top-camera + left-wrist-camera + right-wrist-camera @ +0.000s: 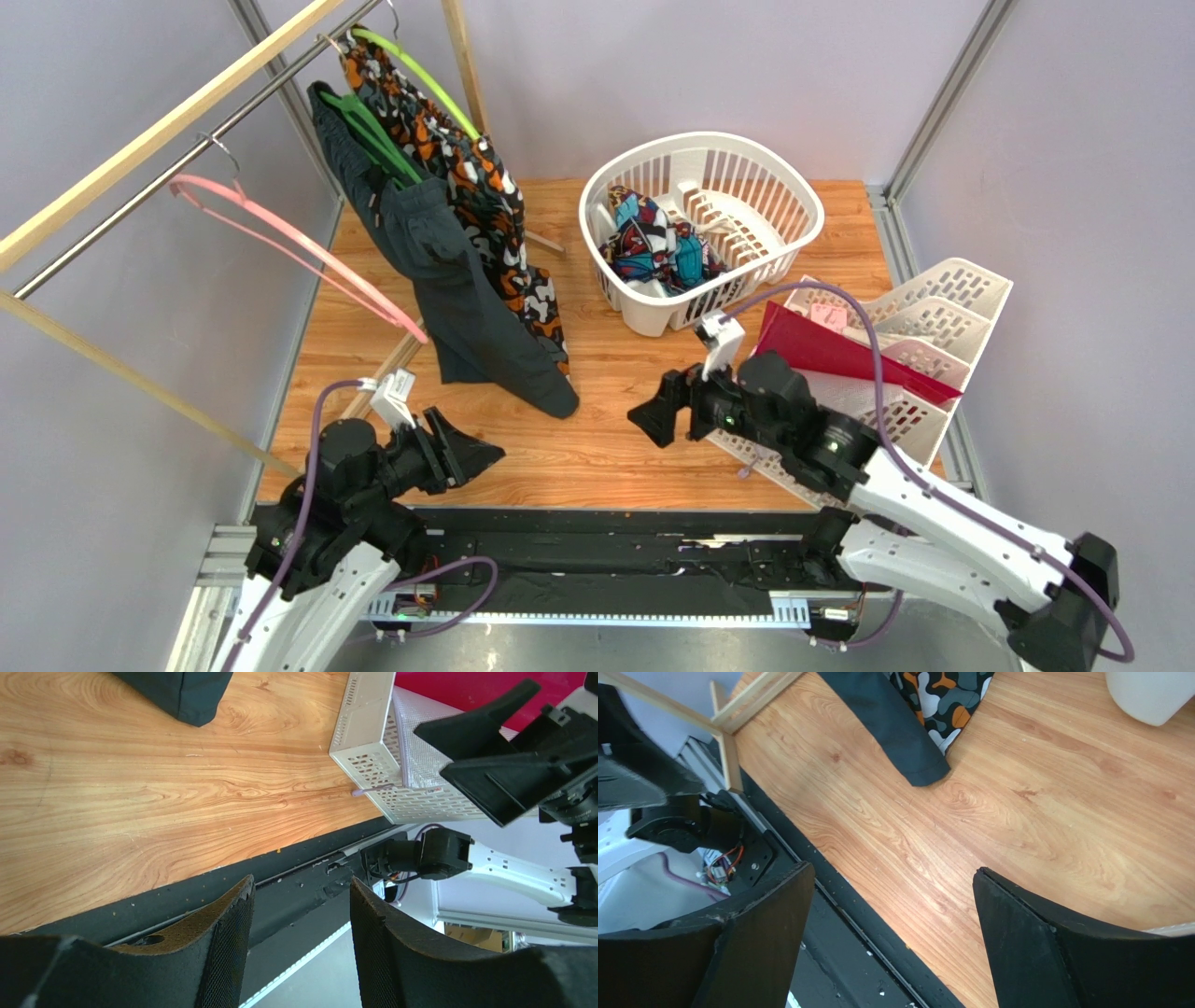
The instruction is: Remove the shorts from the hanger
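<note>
- Your left gripper [302, 882] is parted, a clear gap between the two black fingers [210, 952], and nothing sits between them.
- In the left wrist view that gap looks out over the black front edge of the table [617, 434]. The fingers touch no cloth and no hanger.
- Your right gripper [894, 869] is spread wider. Bare wood shows between its fingers [1032, 945], and it holds nothing either.
- From above, both grippers hover low over the near part of the table, pointing toward each other and well apart.
- The shorts [652, 241] are bunched up inside the white laundry basket [786, 182] at the far side of the table, off the hanger and away from both grippers.
- The hanger [281, 245], the pink one, hangs bare on the metal rail [154, 175] at far left with no cloth on it.
- Further along that rail, a dark charcoal garment [463, 294] hangs from a dark green hanger [368, 133], and its hem reaches down to the table near your left gripper.
- Behind it, an orange-black-white patterned garment [491, 210] hangs on a light green hanger [421, 77].
- Just past your right gripper sits a white slotted rack [954, 301] with a red sheet [842, 357] lying on it.
</note>
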You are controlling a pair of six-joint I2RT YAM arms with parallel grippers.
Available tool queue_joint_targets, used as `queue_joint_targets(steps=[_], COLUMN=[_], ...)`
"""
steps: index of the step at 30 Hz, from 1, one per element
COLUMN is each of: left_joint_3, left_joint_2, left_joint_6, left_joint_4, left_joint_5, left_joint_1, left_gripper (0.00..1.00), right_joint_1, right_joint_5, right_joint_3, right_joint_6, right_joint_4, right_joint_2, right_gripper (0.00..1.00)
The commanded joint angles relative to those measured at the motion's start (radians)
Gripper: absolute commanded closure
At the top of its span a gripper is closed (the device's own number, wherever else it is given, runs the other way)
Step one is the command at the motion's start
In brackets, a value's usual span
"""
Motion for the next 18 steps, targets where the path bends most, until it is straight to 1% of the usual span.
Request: queue_joint_targets(steps=[1, 2, 4, 5, 7, 8, 9, 10, 12, 14, 15, 17, 18], left_joint_3=[-0.040, -0.057, -0.077, -0.095, -0.126, -0.135, -0.144, -0.161, -0.175, -0.183, -0.183, -0.180, -0.181], left_joint_2=[-0.029, -0.041, -0.056, -0.072, -0.090, -0.110, -0.121, -0.130, -0.144, -0.185, -0.187, -0.182, -0.179], left_joint_6=[-0.035, -0.038, -0.042, -0.044, -0.054, -0.057, -0.064, -0.065, -0.076, -0.084, -0.084, -0.081, -0.079], left_joint_4=[0.084, 0.085, 0.087, 0.085, 0.087, 0.087, 0.084, 0.079, 0.081, 0.087, 0.088, 0.090, 0.090], left_joint_5=[0.040, 0.042, 0.045, 0.046, 0.054, 0.059, 0.060, 0.062, 0.068, 0.068, 0.066, 0.063, 0.063], left_joint_1=[0.000, 0.000, 0.000, 0.000, 0.000, 0.000, 0.000, 0.000, 0.000, 0.000, 0.000, 0.000, 0.000], left_gripper=[0.43, 0.43, 0.43, 0.43, 0.43, 0.43, 0.43, 0.43, 0.43, 0.43, 0.43, 0.43, 0.43], right_joint_1=[0.009, 0.009, 0.010, 0.009, 0.012, 0.012, 0.012, 0.012, 0.010, 0.013, 0.013, 0.012, 0.012], right_joint_5=[0.028, 0.036, 0.042, 0.047, 0.053, 0.053, 0.053, 0.091, 0.093, 0.111, 0.124, 0.176, 0.188], right_joint_3=[-0.110, -0.162, -0.225, -0.283, -0.332, -0.378, -0.395, -0.420, -0.481, -0.521, -0.562, -0.599, -0.627], right_joint_6=[0.068, 0.107, 0.142, 0.159, 0.197, 0.210, 0.231, 0.240, 0.262, 0.283, 0.317, 0.349, 0.375], right_joint_4=[0.096, 0.109, 0.156, 0.172, 0.201, 0.204, 0.205, 0.207, 0.212, 0.210, 0.202, 0.153, 0.115], right_joint_2=[-0.138, -0.195, -0.260, -0.324, -0.379, -0.440, -0.468, -0.499, -0.589, -0.646, -0.712, -0.780, -0.841], right_gripper=[0.10, 0.08, 0.07, 0.07, 0.05, 0.04, 0.01, 0.01, 0.00, 0.00, 0.00, 0.00, 0.00])
